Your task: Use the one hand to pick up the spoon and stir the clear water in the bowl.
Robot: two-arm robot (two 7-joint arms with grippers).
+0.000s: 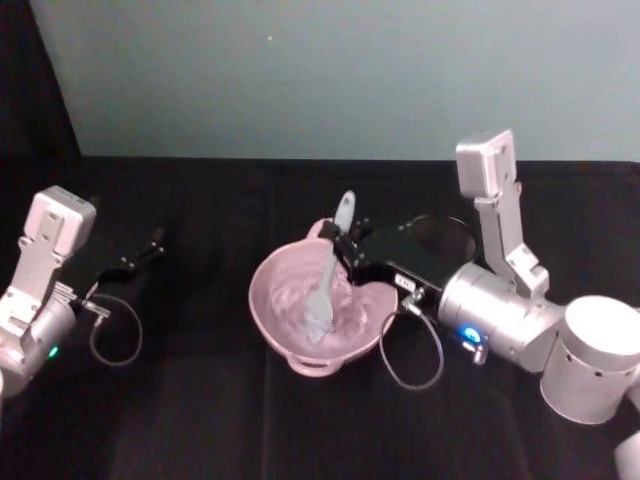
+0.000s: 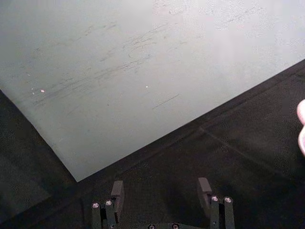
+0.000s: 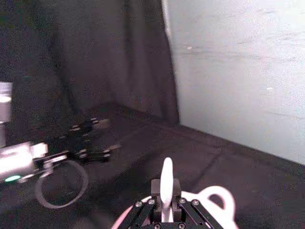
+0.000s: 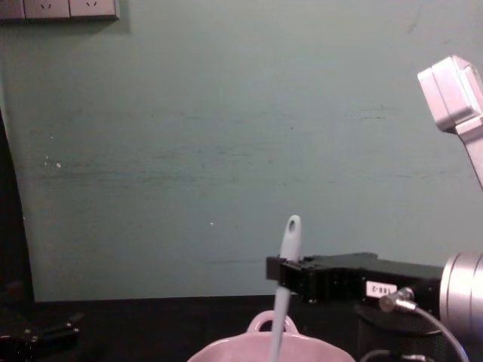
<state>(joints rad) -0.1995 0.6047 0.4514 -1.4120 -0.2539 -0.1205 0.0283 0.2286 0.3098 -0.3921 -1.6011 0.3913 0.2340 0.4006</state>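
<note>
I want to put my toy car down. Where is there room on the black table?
Bare cloth lies between the left hand and the bowl, and along the front edge before the bowl. It is crowded on the bowl's right: the right hand holds the spoon there, by the mesh cup.

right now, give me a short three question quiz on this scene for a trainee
1. True or false: the long slim white plastic spoon has its scoop end down inside the pale pink ceramic bowl.
2. What grips the spoon's handle? A) a person's hand B) the right black two-finger gripper C) nothing
3. Fill in: the left gripper, parked far left of the bowl, has its jaws ____.
Key: 1 true; 2 B; 3 open
</note>
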